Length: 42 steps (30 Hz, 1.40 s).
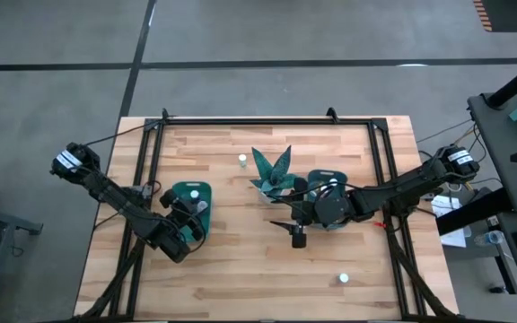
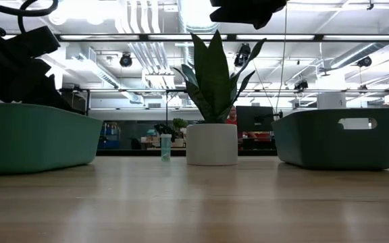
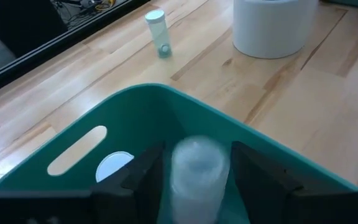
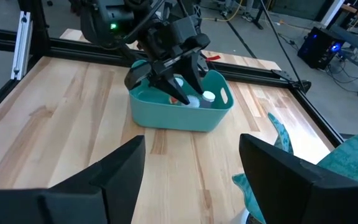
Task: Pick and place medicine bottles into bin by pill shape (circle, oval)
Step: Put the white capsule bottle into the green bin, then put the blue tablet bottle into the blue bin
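- The wooden bench (image 1: 240, 260) was framed by a dark rail (image 1: 249, 119) along its 12 o'clock edge and down both sides; wide bare wood lay open across the 6 o'clock half.
- The left bin (image 1: 189, 199), teal, sat toward 9 o'clock; the right bin (image 1: 326, 177), also teal, sat right of centre, just beside the potted plant (image 1: 272, 175).
- One medicine bottle (image 1: 241, 161) stood upright and alone toward 12 o'clock, near the plant; the left wrist view showed it clear-bodied with a pale cap (image 3: 157, 32), well apart from the white pot (image 3: 269, 26).
- A second lone bottle (image 1: 343, 279) stood toward 5 o'clock, well apart from everything else.
- The left gripper (image 1: 193, 218) hung over the 6 o'clock end of the left bin, jaws opening around a clear bottle (image 3: 194, 177) above the bin's interior; a white cap (image 3: 114, 167) lay on the bin floor beneath.
- The right wrist view showed the left arm reaching down over that bin (image 4: 182, 106), with white-capped bottles (image 4: 207, 97) inside; their number could not be made out.
- The right gripper (image 1: 297, 235) hovered over bare wood at the 6 o'clock side of the plant, jaws spread wide and empty, its fingers (image 4: 114, 171) pointing toward 9 o'clock.
- The right arm largely covered the right bin from above, so its contents were hidden.
- In the low view the left bin was cut off at the frame edge and the arms showed only as dark shapes overhead.
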Available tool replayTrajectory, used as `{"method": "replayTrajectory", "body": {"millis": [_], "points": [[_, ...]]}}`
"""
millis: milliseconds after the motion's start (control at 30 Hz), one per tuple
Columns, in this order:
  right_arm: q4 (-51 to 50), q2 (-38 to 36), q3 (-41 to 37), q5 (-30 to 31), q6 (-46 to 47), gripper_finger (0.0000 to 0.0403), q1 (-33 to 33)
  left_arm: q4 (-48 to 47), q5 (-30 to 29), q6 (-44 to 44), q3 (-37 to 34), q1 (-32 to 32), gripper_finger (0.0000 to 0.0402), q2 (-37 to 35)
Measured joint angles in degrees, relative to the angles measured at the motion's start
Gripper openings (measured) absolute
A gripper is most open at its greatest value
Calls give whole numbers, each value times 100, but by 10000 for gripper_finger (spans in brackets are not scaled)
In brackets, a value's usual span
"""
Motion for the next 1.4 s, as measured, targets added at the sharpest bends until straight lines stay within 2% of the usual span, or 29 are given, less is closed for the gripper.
{"method": "replayTrajectory", "body": {"millis": [267,567,833,1067,1167,1400], "points": [[0,0,-4,0,-2,255,0,-7,0,21,-4,0,215,0],[-41,0,-7,0,-21,250,0,-55,24,709,170,3,219,-299],[-229,-54,-9,0,-46,251,4,-23,1,1868,530,219,219,-1009],[-716,-212,-7,-2,-48,240,15,376,61,3505,1088,799,219,-1343],[-1046,-359,-5,-1,-54,236,15,711,427,4329,1336,1246,219,-1357],[-1865,-853,-4,-52,201,224,15,1489,2074,6162,1421,2697,219,-1338]]}}
